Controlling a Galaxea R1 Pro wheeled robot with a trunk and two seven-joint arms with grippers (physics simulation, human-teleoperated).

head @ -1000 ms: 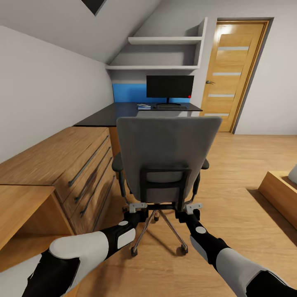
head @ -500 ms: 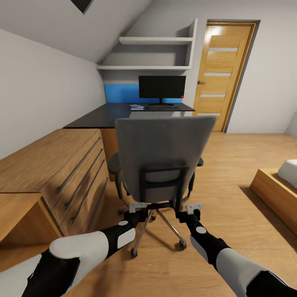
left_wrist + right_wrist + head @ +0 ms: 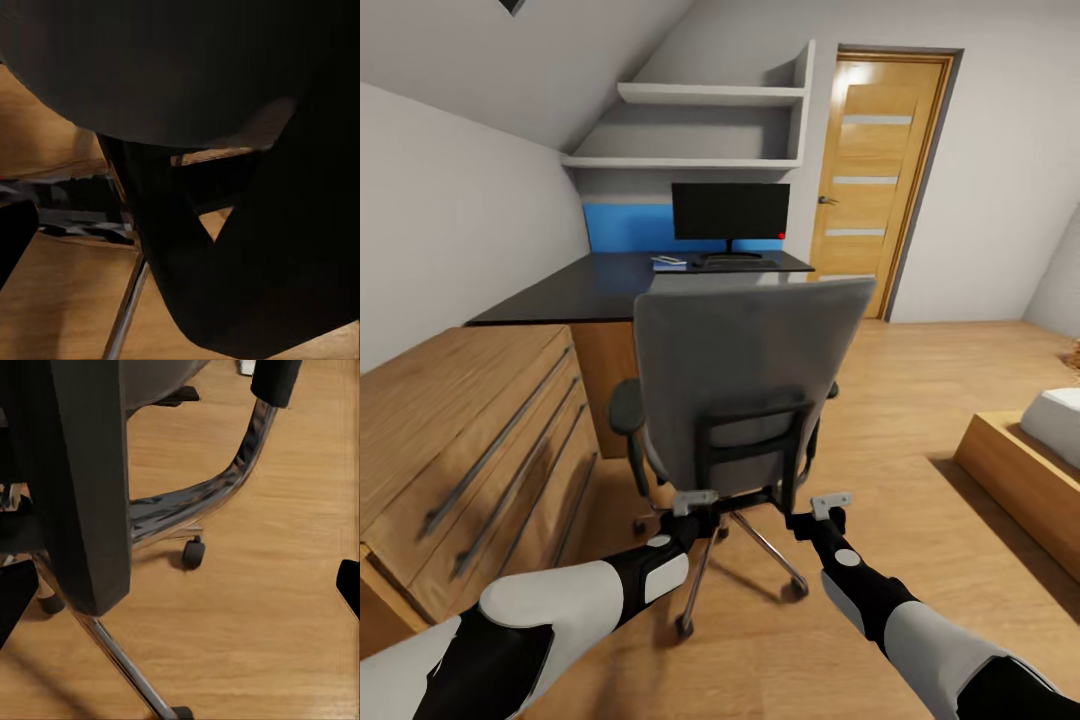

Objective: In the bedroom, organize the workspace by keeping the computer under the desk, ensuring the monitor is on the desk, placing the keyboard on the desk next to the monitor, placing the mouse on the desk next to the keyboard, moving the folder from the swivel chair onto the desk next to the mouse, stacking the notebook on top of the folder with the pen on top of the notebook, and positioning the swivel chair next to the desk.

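The grey swivel chair [image 3: 745, 375] stands with its back to me, a little short of the black desk [image 3: 575, 290]. On the desk stand the monitor [image 3: 730, 212], the keyboard [image 3: 738, 264] in front of it, and a small flat blue stack [image 3: 668, 263] to its left that looks like the folder and notebook. Mouse, pen and computer are out of view. My left gripper [image 3: 695, 505] [image 3: 180, 232] and right gripper [image 3: 828, 512] [image 3: 180, 592] sit low behind the backrest, at its black frame [image 3: 82, 487]. Both are open, with the right fingers [image 3: 349, 585] wide apart.
A light-wood drawer unit [image 3: 480, 440] runs along the left wall up to the desk. A wooden bed frame [image 3: 1015, 470] with a white pillow [image 3: 1055, 420] lies at the right. Behind the desk are wall shelves [image 3: 690, 95] and a wooden door [image 3: 870, 180].
The whole view has swung right, so desk, door and drawer unit sit further left. The chair has stayed at my grippers and its backrest has turned slightly.
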